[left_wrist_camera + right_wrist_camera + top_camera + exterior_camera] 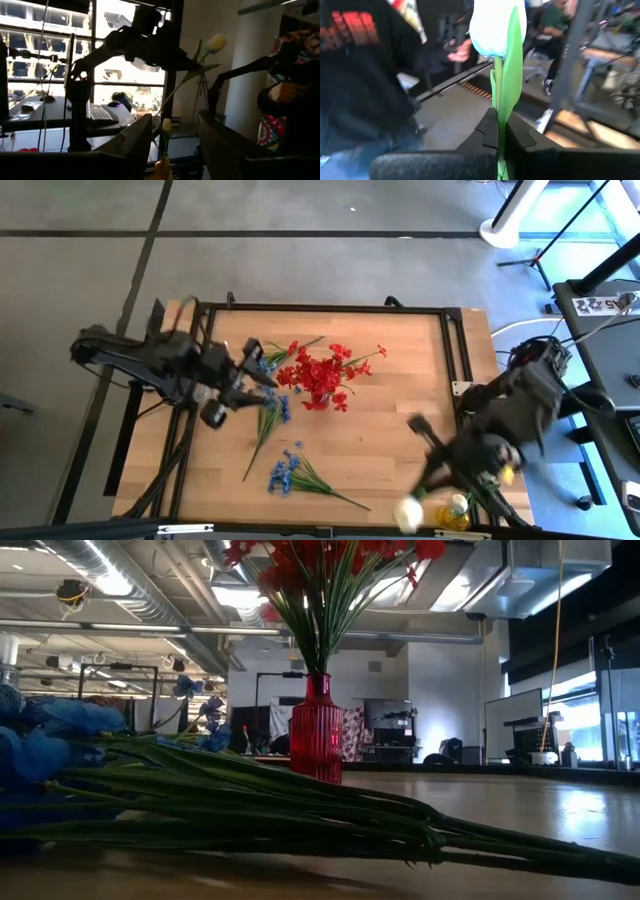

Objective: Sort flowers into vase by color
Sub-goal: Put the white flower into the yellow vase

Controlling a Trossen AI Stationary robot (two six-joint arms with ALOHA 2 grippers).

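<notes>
A red vase (318, 394) (316, 738) stands mid-table, with red flowers (322, 368) in it. Blue flowers (290, 473) lie flat near the front edge, and more blue flowers (271, 410) lie beside the vase. My left gripper (256, 376) (176, 145) hovers open above the table, left of the red vase, with nothing between its fingers. My right gripper (432, 478) (498, 127) is near the table's front right corner, shut on a white tulip (408, 510) (496, 24) (216, 42). A yellow vase (457, 512) (162, 169) holding another white tulip (166, 125) stands there. My right gripper pinches the white tulip's green stem (498, 117) between its two fingers, a short way below the bloom. A long leaf (512, 65) rises beside the stem. The tulip is lifted clear of the table and sticks out past the fingertips, bloom foremost.
A dark metal frame (452, 340) edges the wooden table. A person in dark clothes (365, 75) is close beyond the table's right side, and another person's hand (282, 92) shows there. Bare wood (400, 395) lies right of the red vase.
</notes>
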